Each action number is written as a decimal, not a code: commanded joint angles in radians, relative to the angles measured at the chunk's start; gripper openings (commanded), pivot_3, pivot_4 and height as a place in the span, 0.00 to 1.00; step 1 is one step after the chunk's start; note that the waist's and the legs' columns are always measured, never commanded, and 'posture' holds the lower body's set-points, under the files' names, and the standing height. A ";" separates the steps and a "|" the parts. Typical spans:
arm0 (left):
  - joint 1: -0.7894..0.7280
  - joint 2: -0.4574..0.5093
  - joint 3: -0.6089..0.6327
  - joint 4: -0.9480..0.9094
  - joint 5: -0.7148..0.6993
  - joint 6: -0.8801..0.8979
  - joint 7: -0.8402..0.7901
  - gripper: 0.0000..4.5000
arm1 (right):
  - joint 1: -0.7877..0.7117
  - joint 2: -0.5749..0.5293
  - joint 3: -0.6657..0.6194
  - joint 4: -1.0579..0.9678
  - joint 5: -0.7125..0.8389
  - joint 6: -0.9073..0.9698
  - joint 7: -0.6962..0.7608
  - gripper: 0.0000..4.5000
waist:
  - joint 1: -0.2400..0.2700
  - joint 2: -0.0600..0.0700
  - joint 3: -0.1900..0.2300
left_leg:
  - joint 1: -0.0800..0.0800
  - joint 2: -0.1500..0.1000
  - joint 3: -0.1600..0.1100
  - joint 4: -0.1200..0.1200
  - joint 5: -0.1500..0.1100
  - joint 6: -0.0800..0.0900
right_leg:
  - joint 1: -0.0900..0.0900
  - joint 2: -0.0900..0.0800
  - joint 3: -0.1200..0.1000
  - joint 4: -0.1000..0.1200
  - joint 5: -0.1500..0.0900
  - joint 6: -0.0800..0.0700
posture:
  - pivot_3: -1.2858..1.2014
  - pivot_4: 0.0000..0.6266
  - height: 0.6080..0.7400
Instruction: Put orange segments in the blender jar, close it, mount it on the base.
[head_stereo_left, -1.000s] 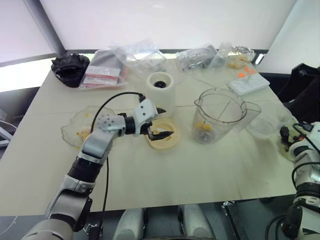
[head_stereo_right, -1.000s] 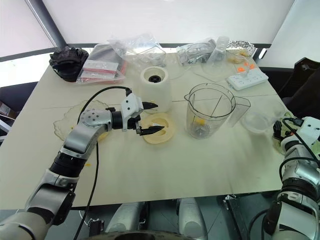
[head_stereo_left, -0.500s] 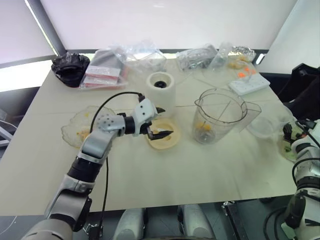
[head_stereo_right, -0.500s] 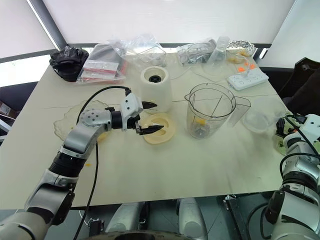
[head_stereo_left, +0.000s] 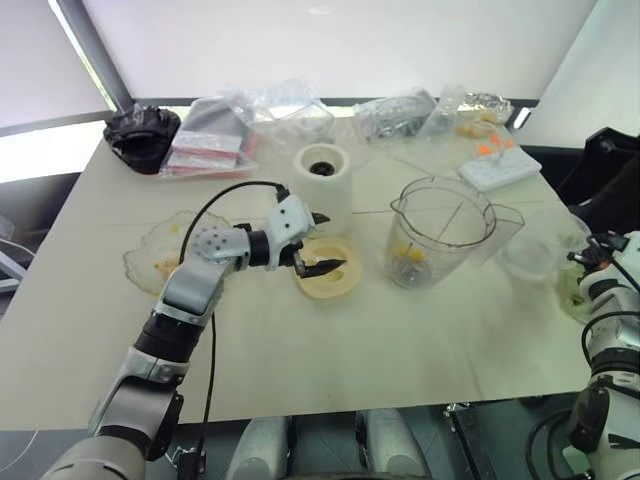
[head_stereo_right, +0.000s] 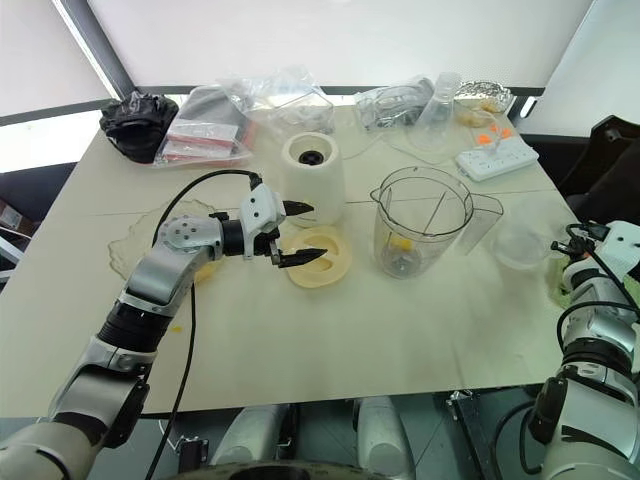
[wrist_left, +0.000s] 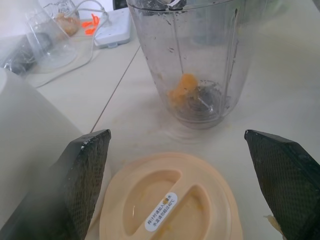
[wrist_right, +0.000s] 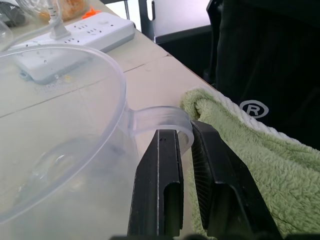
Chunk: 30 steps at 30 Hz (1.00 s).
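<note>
Your widest free room is the bare table (head_stereo_left: 330, 350) in front of the lid (head_stereo_left: 326, 277) and the blender jar (head_stereo_left: 438, 232). The base (head_stereo_left: 322, 186) stands just behind the lid, so a reach there is hemmed in from behind. At the right edge, a clear container (wrist_right: 60, 130) and what looks like a green towel (wrist_right: 260, 165) crowd the corner.

The left arm reaches in from about seven o'clock in the head views, bent at the elbow, its forearm running toward three o'clock. The left claw (head_stereo_left: 322, 243) points nearly level, its two black fingers (wrist_left: 85, 175) spread wide with nothing between them. The right arm stands at the four o'clock edge. The right claw (wrist_right: 185, 145) is pinched on a thin clear plastic tab (wrist_right: 160, 117).
</note>
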 joint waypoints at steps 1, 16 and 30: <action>-0.022 0.003 -0.004 -0.019 0.005 -0.020 0.004 1.00 | 0.019 -0.007 -0.016 -0.040 0.015 -0.016 0.007 0.09 | 0.000 0.000 0.000 | 0.000 0.000 0.000 0.000 0.000 0.000 | 0.000 0.000 0.000 0.000 0.000 0.000 | 0.52 0.24 1.00; -0.017 0.007 -0.005 -0.024 0.009 -0.021 0.002 1.00 | 0.098 0.054 -0.027 -0.184 0.065 0.020 -0.023 0.04 | 0.000 0.000 0.000 | 0.000 0.000 -0.003 0.000 0.000 0.000 | 0.000 0.000 0.000 0.000 0.000 0.000 | 0.52 0.24 1.00; -0.002 -0.002 -0.015 -0.030 0.010 -0.023 0.005 1.00 | 0.343 0.176 -0.065 -0.751 0.150 0.272 -0.134 0.04 | 0.003 0.000 0.000 | 0.000 0.002 -0.004 -0.001 0.000 0.000 | -0.001 0.000 0.000 0.000 0.000 0.000 | 0.52 0.24 1.00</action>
